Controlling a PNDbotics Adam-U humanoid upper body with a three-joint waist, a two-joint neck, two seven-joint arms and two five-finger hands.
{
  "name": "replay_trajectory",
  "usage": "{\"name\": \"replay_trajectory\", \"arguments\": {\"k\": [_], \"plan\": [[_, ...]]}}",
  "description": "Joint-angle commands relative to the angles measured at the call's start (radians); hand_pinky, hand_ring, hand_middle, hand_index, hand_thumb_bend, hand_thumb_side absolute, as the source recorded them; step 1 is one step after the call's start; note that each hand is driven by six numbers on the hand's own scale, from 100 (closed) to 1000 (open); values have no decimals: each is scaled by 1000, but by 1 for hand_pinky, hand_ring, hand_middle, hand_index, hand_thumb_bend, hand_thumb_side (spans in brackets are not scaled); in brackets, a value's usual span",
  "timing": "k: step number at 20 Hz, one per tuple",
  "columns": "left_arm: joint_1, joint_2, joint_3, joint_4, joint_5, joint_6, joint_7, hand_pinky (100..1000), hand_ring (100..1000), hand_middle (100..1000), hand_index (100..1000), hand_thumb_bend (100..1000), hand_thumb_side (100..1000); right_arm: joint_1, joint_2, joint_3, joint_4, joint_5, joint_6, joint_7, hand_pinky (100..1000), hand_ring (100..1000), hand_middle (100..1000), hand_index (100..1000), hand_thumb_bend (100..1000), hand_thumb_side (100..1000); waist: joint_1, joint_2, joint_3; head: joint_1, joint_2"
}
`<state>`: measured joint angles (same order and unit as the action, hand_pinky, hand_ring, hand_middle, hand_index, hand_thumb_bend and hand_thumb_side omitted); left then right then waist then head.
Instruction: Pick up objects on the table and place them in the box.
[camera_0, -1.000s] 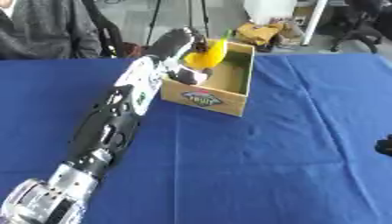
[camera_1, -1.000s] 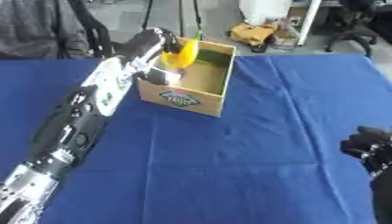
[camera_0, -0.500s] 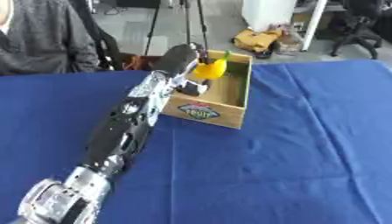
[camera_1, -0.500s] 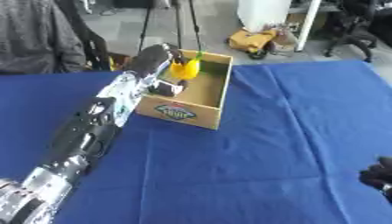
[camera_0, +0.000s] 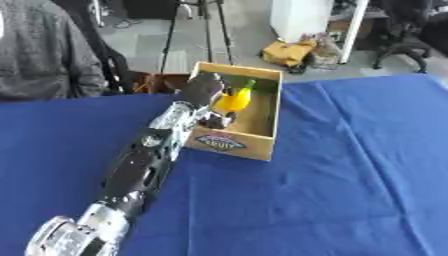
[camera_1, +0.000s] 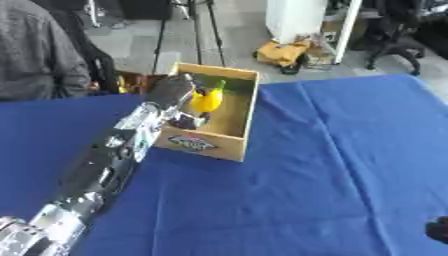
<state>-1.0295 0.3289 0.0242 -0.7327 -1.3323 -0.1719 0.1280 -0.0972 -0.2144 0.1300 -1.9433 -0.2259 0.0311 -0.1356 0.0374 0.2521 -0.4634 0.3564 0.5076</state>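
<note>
An open wooden box (camera_0: 262, 131) with a label on its front wall stands on the blue table. My left arm reaches from the lower left up to it. My left hand (camera_0: 203, 88) is over the box's left wall, fingers curled against a yellow fruit with a green tip (camera_0: 233, 99). The fruit sits tilted inside the box. The hand's dark lower finger is below the fruit. Only a dark bit of my right hand (camera_1: 438, 231) shows at the lower right corner of the right eye view.
The blue cloth (camera_0: 350, 175) covers the whole table. A person in grey (camera_0: 39, 50) sits at the far left edge. Behind the table are a tripod, a yellow bag (camera_0: 289, 51) on the floor and an office chair.
The camera has tilted, so the whole picture has shifted. My left hand and the yellow fruit are lower, inside the box. My right hand has barely moved.
</note>
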Motion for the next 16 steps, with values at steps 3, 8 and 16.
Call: {"name": "replay_trajectory", "arguments": {"k": [3,8,16], "plan": [[-20,25,17,20,-34,3,-14,745,664,626,688,263,244,-13,-4,1,-28,12,0,7,682,609,546,665,100,924,-1,-8,-9,16,-13],[-19,22,22,30,-47,4,-22,746,665,628,690,262,246,-15,-4,2,-28,13,1,8,682,610,546,665,100,924,0,-6,-10,20,-11],[-7,11,18,50,-69,-16,-71,828,821,803,817,809,607,-17,-6,2,-24,12,1,10,683,610,547,665,100,924,6,-14,-14,20,-2]]}}
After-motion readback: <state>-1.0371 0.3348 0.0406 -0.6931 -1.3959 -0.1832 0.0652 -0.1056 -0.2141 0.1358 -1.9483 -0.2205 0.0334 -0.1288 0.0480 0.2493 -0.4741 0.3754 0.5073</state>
